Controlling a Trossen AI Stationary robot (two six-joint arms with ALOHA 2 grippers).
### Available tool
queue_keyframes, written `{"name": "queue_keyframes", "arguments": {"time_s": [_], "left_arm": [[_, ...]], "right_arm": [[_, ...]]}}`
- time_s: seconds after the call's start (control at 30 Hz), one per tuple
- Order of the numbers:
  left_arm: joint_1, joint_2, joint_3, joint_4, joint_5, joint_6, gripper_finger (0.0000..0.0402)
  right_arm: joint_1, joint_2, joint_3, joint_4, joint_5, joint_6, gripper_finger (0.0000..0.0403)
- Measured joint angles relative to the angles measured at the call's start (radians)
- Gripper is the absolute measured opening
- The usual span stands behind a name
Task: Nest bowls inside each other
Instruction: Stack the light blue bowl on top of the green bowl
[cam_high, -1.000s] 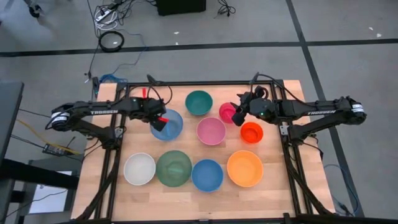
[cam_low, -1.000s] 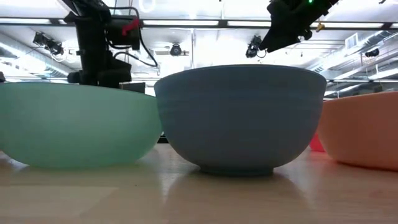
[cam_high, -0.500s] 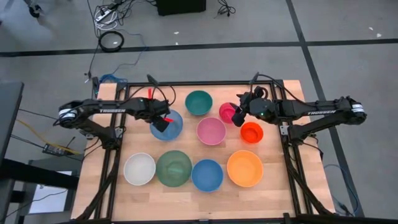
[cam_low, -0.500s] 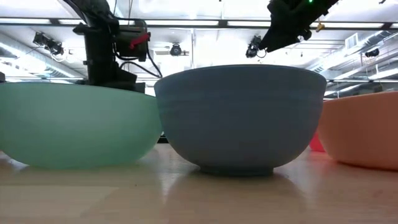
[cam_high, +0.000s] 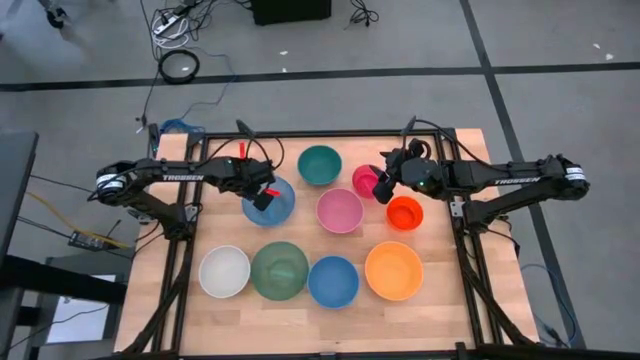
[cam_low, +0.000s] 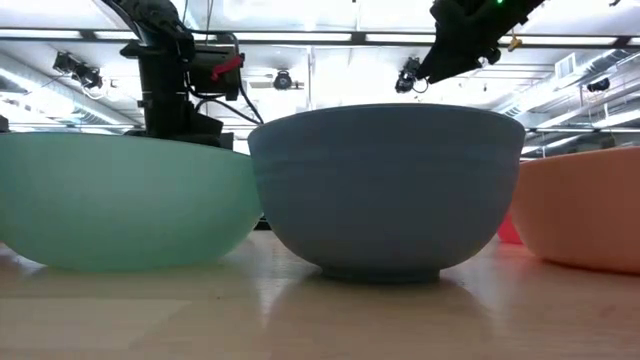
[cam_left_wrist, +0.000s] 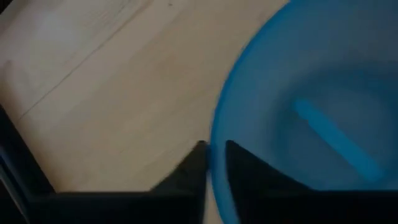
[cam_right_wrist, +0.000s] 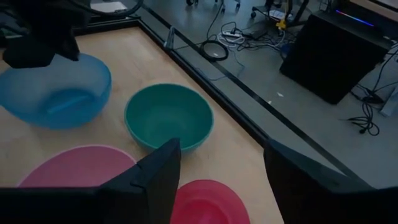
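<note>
Left gripper (cam_high: 262, 196): at the far-left rim of the light blue bowl (cam_high: 276, 204). In the left wrist view its fingers (cam_left_wrist: 186, 177) stand close together with the rim wall between them, one outside, one inside. Grip appears closed on the rim; firmness not confirmed.
Light blue bowl: on the table's left half, behind the white bowl (cam_high: 224, 271) and green bowl (cam_high: 279, 270), left of the pink bowl (cam_high: 339, 210). Upright, nothing in it.
Handling, judged: thin plain plastic, light, fairly stiff, smooth wall likely slippery. The rim is the only practical hold. A one-sided pinch may tilt the bowl on lifting.
Right gripper (cam_high: 381, 187): hovers over the magenta bowl (cam_high: 364, 179), fingers part open, holding nothing.
Magenta bowl: beneath and between the right fingers in the wrist view, not touched. Teal bowl (cam_high: 320, 164) beyond it; red-orange bowl (cam_high: 404, 212) just beside.
</note>
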Motion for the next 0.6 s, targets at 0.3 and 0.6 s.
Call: {"name": "queue_keyframes", "arguments": {"time_s": [0.3, 0.6], "left_arm": [[0.000, 0.000, 0.001, 0.039, -0.049, 0.021, 0.0006], [-0.006, -0.022, 0.077, 0.059, -0.053, 0.099, 0.0003]], "right_arm": [[0.004, 0.000, 0.000, 0.000, -0.002, -0.001, 0.0217], [0.004, 0.000, 0.000, 0.000, -0.002, -0.001, 0.0215]]}}
